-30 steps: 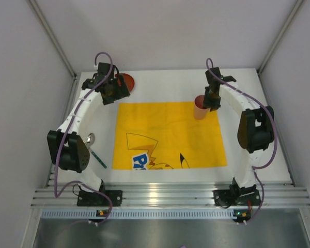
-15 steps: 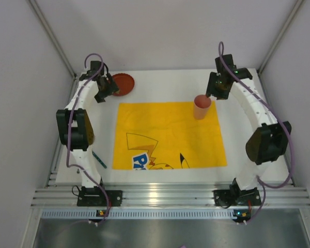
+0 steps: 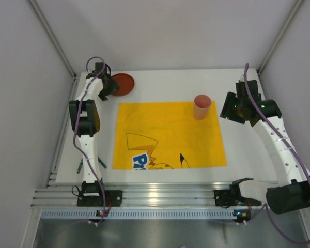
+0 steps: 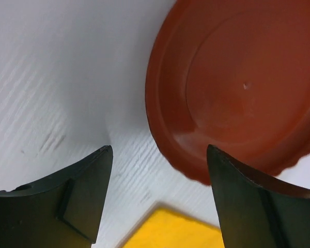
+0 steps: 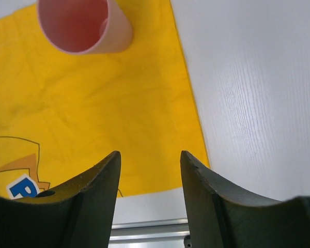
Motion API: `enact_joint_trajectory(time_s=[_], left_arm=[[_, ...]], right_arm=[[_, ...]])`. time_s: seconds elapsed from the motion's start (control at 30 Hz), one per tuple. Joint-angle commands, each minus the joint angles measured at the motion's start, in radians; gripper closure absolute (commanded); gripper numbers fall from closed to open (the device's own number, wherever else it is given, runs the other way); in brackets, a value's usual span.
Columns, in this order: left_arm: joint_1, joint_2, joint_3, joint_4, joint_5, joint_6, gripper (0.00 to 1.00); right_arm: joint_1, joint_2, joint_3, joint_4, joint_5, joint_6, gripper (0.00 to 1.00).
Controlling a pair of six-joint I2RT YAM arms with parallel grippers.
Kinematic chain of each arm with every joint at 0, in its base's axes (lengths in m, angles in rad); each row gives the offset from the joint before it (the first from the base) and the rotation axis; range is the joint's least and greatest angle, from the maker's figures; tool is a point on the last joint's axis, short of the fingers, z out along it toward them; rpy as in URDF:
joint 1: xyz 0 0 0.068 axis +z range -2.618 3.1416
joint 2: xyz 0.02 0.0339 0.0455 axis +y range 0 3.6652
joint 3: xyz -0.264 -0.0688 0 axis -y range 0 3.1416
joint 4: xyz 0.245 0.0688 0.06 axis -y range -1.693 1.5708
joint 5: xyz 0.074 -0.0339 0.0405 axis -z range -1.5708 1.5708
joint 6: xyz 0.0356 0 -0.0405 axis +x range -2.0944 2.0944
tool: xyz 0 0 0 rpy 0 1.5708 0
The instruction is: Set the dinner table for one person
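Observation:
The white dinner table point(image 3: 250, 150) carries a yellow printed cloth point(image 3: 165, 137). A red plate point(image 3: 123, 83) lies on bare table at the back left. My left gripper point(image 3: 105, 89) is open and empty just left of the plate. In the left wrist view point(image 4: 159, 155) the plate point(image 4: 237, 88) lies ahead, its rim by the right finger, with a cloth corner point(image 4: 170, 232) below. A pink cup point(image 3: 201, 106) stands upright on the cloth's far right corner. My right gripper point(image 3: 231, 108) is open and empty to the right of the cup, which shows in the right wrist view point(image 5: 85, 26), and hovers point(image 5: 150, 155) over the cloth's right edge point(image 5: 93, 113).
Teal-handled cutlery point(image 3: 100, 164) lies on the table left of the cloth, partly hidden by the left arm. A silver rail point(image 3: 160, 196) runs along the near edge. Grey walls close in the left, back and right sides.
My right gripper has left the cup and drawn back to the right. My left gripper has shifted off the plate to its left side, and the left arm has stretched farther back.

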Motion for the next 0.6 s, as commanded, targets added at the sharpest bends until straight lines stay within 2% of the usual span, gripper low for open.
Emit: enact_joint_trajectory(time_s=[0.0, 0.07, 0.17, 0.27, 0.3, 0.43, 0.5, 0.57], left_arm=[[0.008, 0.048, 0.094, -0.004, -0.042, -0.046, 0.23], [0.008, 0.068, 0.095, 0.002, -0.048, -0.052, 0.33], [0.006, 0.097, 0.102, 0.025, -0.039, -0.052, 0.71], [0.013, 0.12, 0.125, 0.023, -0.033, -0.055, 0.95], [0.014, 0.121, 0.13, 0.023, -0.019, -0.056, 1.0], [0.014, 0.071, 0.107, 0.043, 0.024, -0.036, 1.0], [0.014, -0.028, 0.026, 0.106, 0.042, -0.023, 1.0], [0.011, -0.113, -0.089, 0.163, 0.123, -0.021, 1.0]], right_arm=[[-0.019, -0.015, -0.012, -0.033, 0.009, 0.027, 0.5], [-0.027, -0.026, -0.017, -0.05, 0.012, 0.026, 0.5], [-0.039, -0.02, -0.023, -0.056, 0.009, 0.021, 0.5], [-0.044, 0.0, -0.003, -0.06, 0.002, 0.016, 0.51], [-0.045, 0.005, 0.004, -0.062, 0.0, 0.015, 0.52], [-0.045, 0.04, 0.058, -0.062, -0.006, -0.008, 0.52], [-0.045, 0.057, 0.081, -0.062, -0.006, -0.014, 0.52], [-0.047, 0.061, 0.092, -0.057, -0.009, -0.022, 0.53]])
